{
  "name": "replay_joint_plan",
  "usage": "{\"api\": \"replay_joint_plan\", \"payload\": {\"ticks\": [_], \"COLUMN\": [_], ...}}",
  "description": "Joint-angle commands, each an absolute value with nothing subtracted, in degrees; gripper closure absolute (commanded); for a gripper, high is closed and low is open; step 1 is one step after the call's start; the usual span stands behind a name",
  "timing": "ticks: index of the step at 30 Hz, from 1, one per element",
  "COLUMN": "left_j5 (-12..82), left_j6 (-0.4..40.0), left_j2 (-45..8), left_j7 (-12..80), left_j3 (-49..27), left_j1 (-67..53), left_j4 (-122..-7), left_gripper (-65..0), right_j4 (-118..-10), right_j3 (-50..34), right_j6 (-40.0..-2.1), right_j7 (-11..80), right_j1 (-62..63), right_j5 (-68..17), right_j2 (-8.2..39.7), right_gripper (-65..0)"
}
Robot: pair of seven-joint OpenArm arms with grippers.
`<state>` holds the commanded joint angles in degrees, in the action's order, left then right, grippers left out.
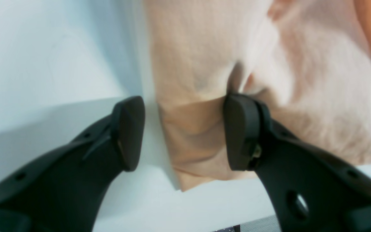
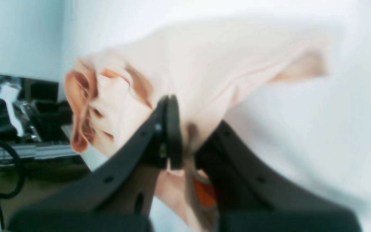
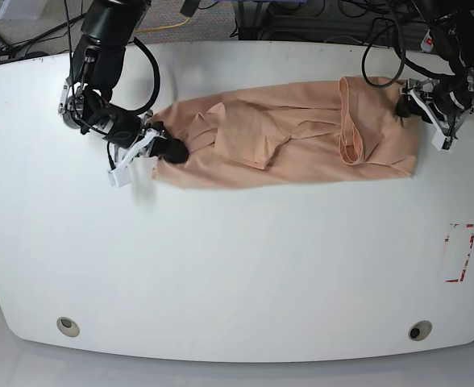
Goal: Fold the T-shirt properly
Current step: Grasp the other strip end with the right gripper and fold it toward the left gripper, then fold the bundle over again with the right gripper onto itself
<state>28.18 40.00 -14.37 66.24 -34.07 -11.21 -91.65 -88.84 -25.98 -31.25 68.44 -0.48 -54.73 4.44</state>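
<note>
The peach T-shirt (image 3: 301,145) lies on the white table (image 3: 237,258) as a long, rumpled band running left to right. My right gripper (image 3: 171,150) is at the band's left end. In the right wrist view this gripper (image 2: 188,145) is shut on a pinch of T-shirt (image 2: 204,64) cloth. My left gripper (image 3: 406,103) is at the band's right end, near the back corner. In the left wrist view it (image 1: 185,132) stands open, with the T-shirt (image 1: 198,135) edge lying between its fingers (image 1: 129,133).
A red-outlined rectangle (image 3: 460,251) is marked on the table at the right. Two round grommets (image 3: 68,326) (image 3: 419,330) sit near the front edge. Cables and equipment (image 3: 301,16) crowd the floor beyond the back edge.
</note>
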Motion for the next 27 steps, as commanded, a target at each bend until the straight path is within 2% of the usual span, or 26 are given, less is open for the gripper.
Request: {"api": "replay_joint_plan", "payload": {"ticks": [5, 12, 17, 21, 27], "left_j5": [28.26, 28.18, 28.26, 28.26, 28.26], "left_j6": [40.0, 40.0, 40.0, 40.0, 40.0], "left_j2": [-14.11, -7.69, -5.76, -2.77, -1.27], "left_j7": [66.42, 66.68, 66.42, 66.33, 66.24], "left_j3": [-27.47, -25.89, -19.03, -16.66, -16.48], "left_j1": [-9.19, -7.87, -7.6, -6.64, -5.23], "left_j4": [-91.74, -94.99, -97.01, -96.48, -96.4], "left_gripper": [-35.8, -35.8, -35.8, -35.8, -35.8], "right_j4": [-94.55, -103.25, -105.01, -105.01, -104.92], "right_j3": [-26.07, -26.07, -25.98, -25.1, -19.56], "right_j6": [-31.25, -31.25, -31.25, -31.69, -31.87], "right_j7": [68.44, 68.79, 70.81, 70.9, 70.81], "right_j1": [-1.71, -4.26, -5.14, -5.23, -3.65], "right_j5": [-55.08, -55.34, -64.22, -68.18, -70.2], "right_j2": [6.37, 9.8, 10.95, 10.68, 5.32], "right_gripper": [0.0, 0.0, 0.0, 0.0, 0.0]}}
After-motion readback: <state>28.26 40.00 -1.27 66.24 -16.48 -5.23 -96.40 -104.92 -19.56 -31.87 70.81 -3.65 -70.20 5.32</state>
